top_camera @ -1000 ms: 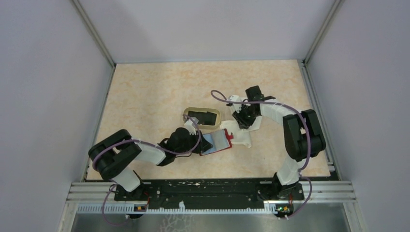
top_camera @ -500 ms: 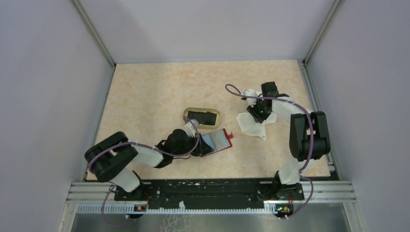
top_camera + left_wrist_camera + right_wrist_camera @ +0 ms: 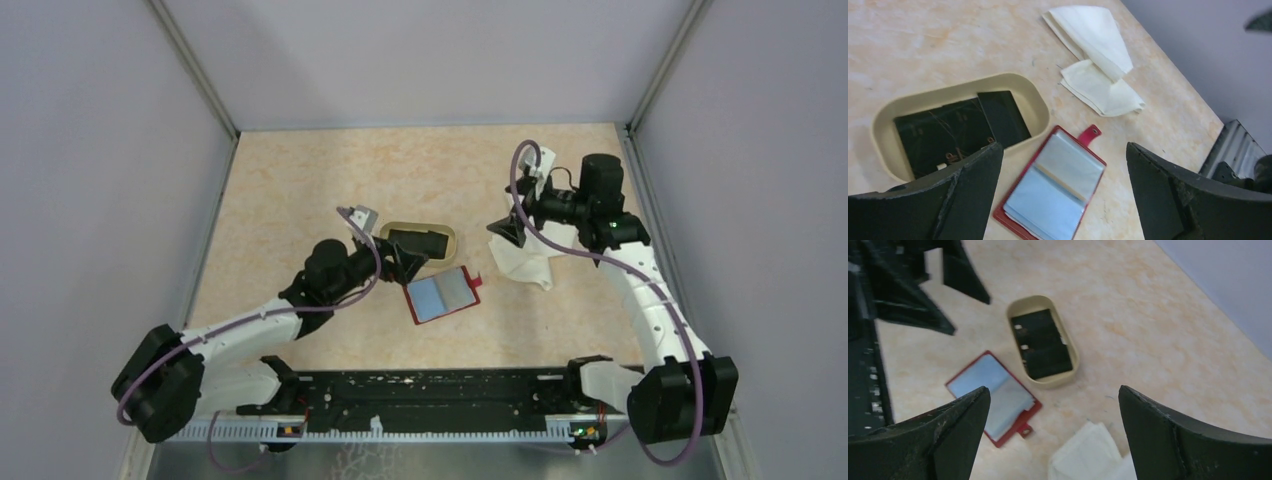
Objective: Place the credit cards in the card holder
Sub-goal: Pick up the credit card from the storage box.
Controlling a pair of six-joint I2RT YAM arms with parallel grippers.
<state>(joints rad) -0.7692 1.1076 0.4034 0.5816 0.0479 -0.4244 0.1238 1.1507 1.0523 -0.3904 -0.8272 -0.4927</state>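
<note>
Resting inside the tan tray (image 3: 1040,107) are black credit cards (image 3: 948,132).

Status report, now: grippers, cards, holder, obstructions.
Left gripper and right gripper open, empty. Card holder open flat on table. Black credit cards in tan tray. White cloth beside holder, clear of it.
</note>
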